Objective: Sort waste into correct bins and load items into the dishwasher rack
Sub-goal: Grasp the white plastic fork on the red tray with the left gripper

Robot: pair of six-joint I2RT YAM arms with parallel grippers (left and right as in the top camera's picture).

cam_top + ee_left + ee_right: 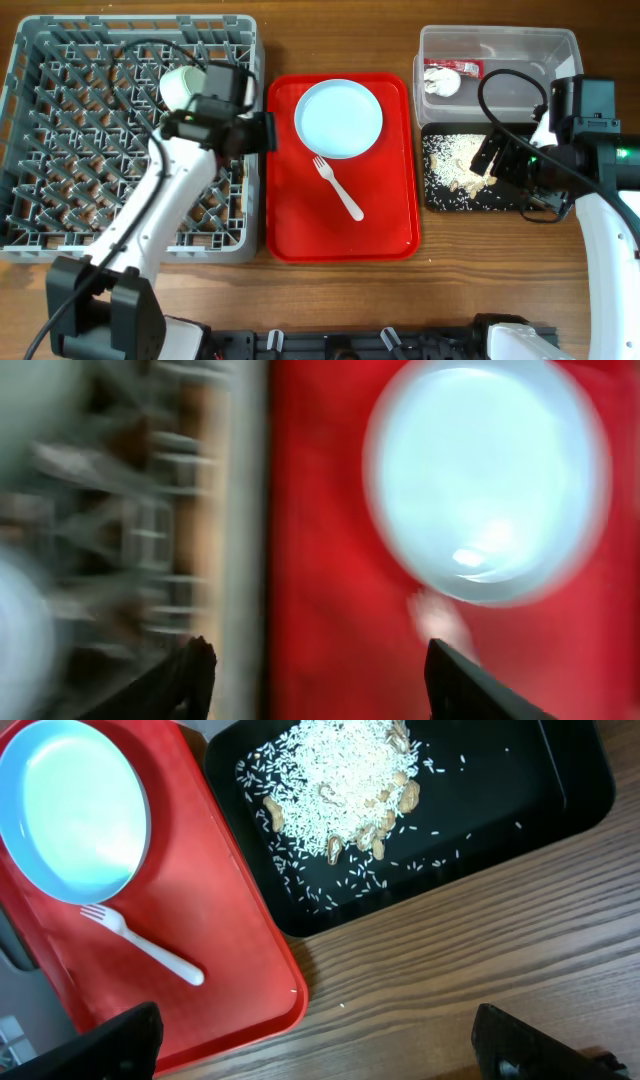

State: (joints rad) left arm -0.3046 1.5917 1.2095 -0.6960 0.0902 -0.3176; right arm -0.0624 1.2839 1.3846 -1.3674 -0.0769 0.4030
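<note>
Hovering w/ L fingers spread wide, nothing held, over seam btwn rack and red tray. R fingers likewise wide apart, empty, above black tray w/ rice scraps. On red tray: plate, fork. In clear tub: paper wad, sauce packet. In rack: mint bowl

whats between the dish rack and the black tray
The red serving tray, holding the plate and white fork, fills that stretch between dishwasher rack and black tray, seen in the overhead view.
</note>
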